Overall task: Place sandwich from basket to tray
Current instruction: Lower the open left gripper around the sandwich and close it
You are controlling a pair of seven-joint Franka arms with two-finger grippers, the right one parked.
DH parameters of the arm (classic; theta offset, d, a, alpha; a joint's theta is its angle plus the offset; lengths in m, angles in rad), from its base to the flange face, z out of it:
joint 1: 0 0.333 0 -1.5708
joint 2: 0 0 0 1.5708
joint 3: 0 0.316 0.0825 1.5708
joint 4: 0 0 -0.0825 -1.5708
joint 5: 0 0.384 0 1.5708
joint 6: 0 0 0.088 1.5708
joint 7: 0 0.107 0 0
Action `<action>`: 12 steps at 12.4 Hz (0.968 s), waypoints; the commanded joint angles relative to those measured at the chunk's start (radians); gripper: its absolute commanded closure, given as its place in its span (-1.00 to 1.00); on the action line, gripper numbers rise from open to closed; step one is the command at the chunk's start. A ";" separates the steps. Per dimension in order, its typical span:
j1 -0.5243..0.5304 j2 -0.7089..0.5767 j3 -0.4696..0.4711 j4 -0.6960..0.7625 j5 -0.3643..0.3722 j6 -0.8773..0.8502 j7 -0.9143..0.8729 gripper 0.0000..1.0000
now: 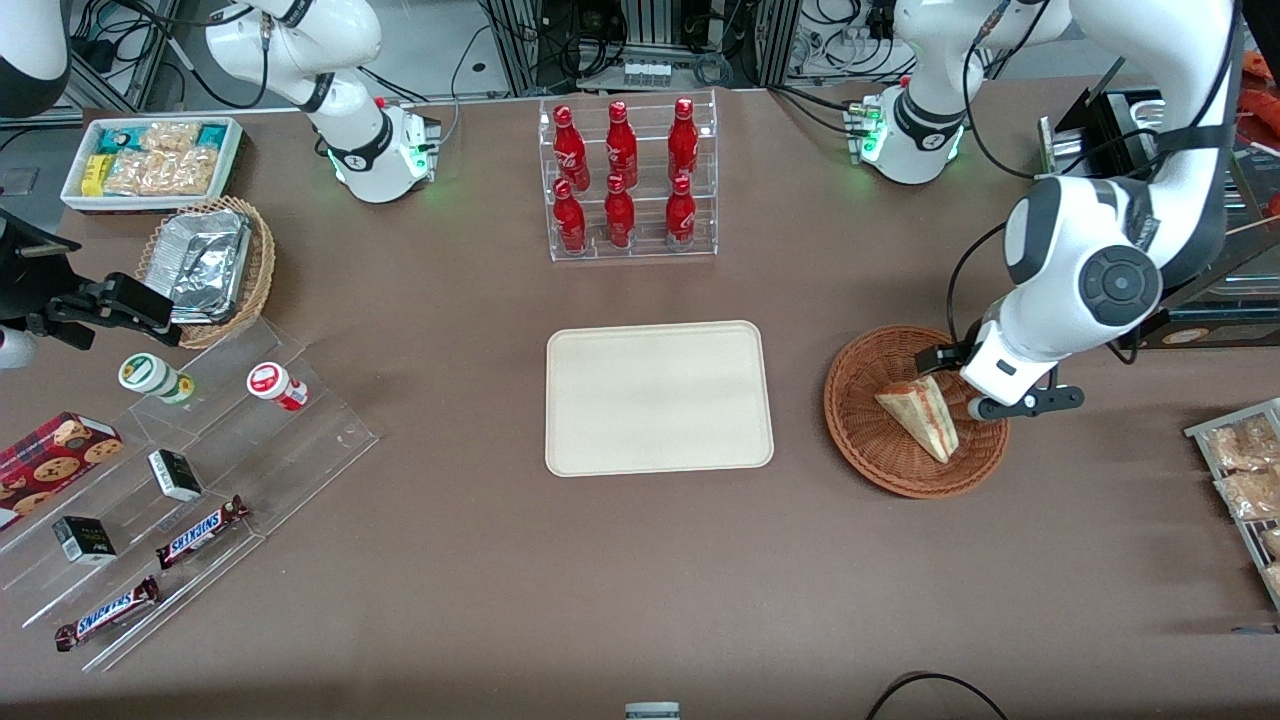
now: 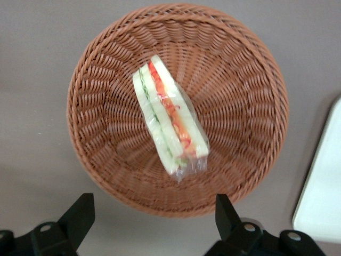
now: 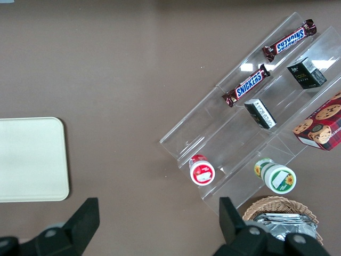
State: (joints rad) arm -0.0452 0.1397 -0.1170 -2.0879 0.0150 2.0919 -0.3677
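Note:
The sandwich (image 1: pixel 920 415), a wrapped wedge with red and green filling, lies in the reddish-brown wicker basket (image 1: pixel 860 440) toward the working arm's end of the table. In the left wrist view the sandwich (image 2: pixel 169 125) rests on edge near the middle of the basket (image 2: pixel 240 106). My gripper (image 1: pixel 985 400) hangs above the basket's rim on the side away from the tray. Its black fingers (image 2: pixel 81 213) stand wide apart and open, with nothing between them; the gripper (image 2: pixel 153 205) is apart from the sandwich. The cream tray (image 1: pixel 658 397) lies bare at mid-table beside the basket, and its edge (image 2: pixel 322 197) shows in the wrist view.
A clear rack of red bottles (image 1: pixel 630 180) stands farther from the camera than the tray. Toward the parked arm's end are a tan basket of foil containers (image 1: pixel 205 265), a white snack bin (image 1: pixel 150 160) and a stepped acrylic display (image 1: pixel 180 470). Snack packets (image 1: pixel 1245 470) lie near the working arm's table end.

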 commanded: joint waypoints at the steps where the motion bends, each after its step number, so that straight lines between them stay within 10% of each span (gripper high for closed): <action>1: -0.025 -0.028 0.000 -0.047 0.017 0.077 -0.199 -1.00; 7: -0.056 0.024 0.000 -0.044 0.023 0.154 -0.630 -1.00; 12: -0.053 0.081 0.003 -0.044 0.028 0.214 -0.652 -1.00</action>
State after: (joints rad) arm -0.0954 0.2001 -0.1177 -2.1264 0.0207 2.2633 -0.9915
